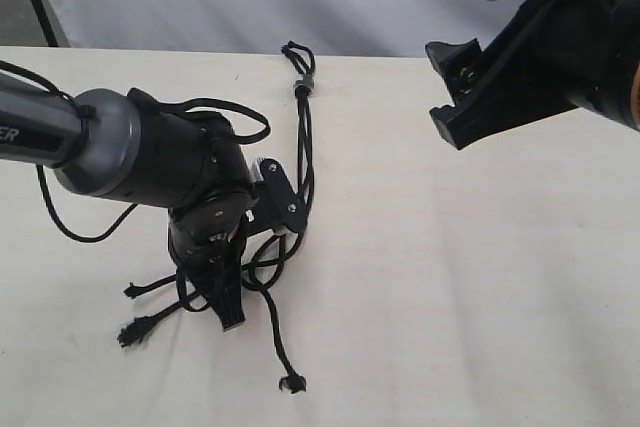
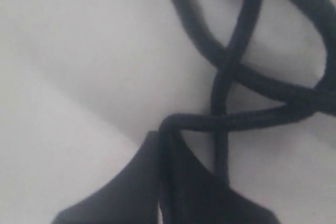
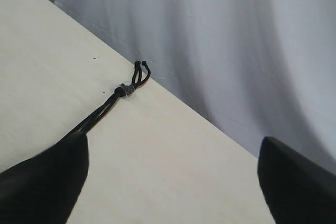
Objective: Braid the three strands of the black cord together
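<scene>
We see left gripper (image 1: 230,319) pressed together, pinching one strand (image 2: 236,121) of the black cord (image 1: 304,137) on the table (image 1: 450,297); left arm (image 1: 150,152) hides the crossing, its cable (image 1: 264,125) loops beside; right gripper (image 1: 450,92) spread, empty, well apart.

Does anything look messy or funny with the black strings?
Yes. Below the grey band, the three strands loop and cross in a loose tangle at the left claw, not a neat braid; their frayed tips splay apart.
</scene>
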### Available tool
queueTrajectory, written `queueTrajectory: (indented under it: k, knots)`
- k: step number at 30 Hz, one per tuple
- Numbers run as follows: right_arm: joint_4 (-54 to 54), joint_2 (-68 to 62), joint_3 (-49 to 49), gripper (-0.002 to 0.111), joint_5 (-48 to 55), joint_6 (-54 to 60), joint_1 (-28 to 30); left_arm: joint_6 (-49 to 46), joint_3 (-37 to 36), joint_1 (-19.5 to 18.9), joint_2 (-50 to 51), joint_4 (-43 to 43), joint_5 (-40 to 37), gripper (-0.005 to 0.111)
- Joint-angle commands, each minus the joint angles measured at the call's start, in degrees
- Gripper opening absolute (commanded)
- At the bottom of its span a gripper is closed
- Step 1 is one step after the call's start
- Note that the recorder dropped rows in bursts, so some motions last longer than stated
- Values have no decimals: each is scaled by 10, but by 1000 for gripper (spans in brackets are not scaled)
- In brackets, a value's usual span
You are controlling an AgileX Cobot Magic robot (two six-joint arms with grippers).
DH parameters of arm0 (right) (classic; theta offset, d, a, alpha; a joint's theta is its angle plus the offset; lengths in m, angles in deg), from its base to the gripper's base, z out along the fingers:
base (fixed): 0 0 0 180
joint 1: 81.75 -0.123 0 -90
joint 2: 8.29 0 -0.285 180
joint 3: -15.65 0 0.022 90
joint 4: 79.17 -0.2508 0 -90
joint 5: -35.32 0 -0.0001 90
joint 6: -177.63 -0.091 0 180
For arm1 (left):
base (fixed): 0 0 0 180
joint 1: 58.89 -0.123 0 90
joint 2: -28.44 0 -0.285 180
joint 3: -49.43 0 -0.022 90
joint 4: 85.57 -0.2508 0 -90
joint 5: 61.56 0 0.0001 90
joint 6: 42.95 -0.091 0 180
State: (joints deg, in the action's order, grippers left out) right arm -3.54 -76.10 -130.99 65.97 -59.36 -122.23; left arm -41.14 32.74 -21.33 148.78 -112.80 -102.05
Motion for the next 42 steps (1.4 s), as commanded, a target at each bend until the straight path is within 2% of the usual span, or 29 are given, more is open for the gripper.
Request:
queueTrajectory:
  k: [1, 5, 9, 11, 21, 32, 35, 38, 39, 42]
  knots:
    - [9, 4, 0, 82, -3, -1, 4, -28, -8, 22, 24, 120, -6, 0]
    - [9, 4, 0, 82, -4, -1, 4, -85, -8, 75, 20, 245, -45, 0]
    - [9, 4, 0, 82, -4, -1, 4, -90, -8, 136, 7, 247, -44, 0]
    - [9, 4, 0, 82, -4, -1, 4, -89, -8, 144, -8, 245, -28, 0]
    - [9, 4, 0, 82, -4, -1, 4, -83, -8, 116, -86, 245, -6, 0]
    - [9, 4, 0, 82, -4, -1, 4, -80, -8, 110, -85, 245, -3, 1]
    - [9, 4, 0, 82, -4, -1, 4, -77, -8, 110, -83, 245, 0, 10]
    - [9, 4, 0, 82, -4, -1, 4, -73, -8, 110, -83, 245, 0, 31]
    - [9, 4, 0, 82, -4, -1, 4, -69, -8, 110, -83, 245, 0, 41]
    - [9, 4, 0, 82, -4, -1, 4, -65, -8, 110, -83, 239, -5, 60]
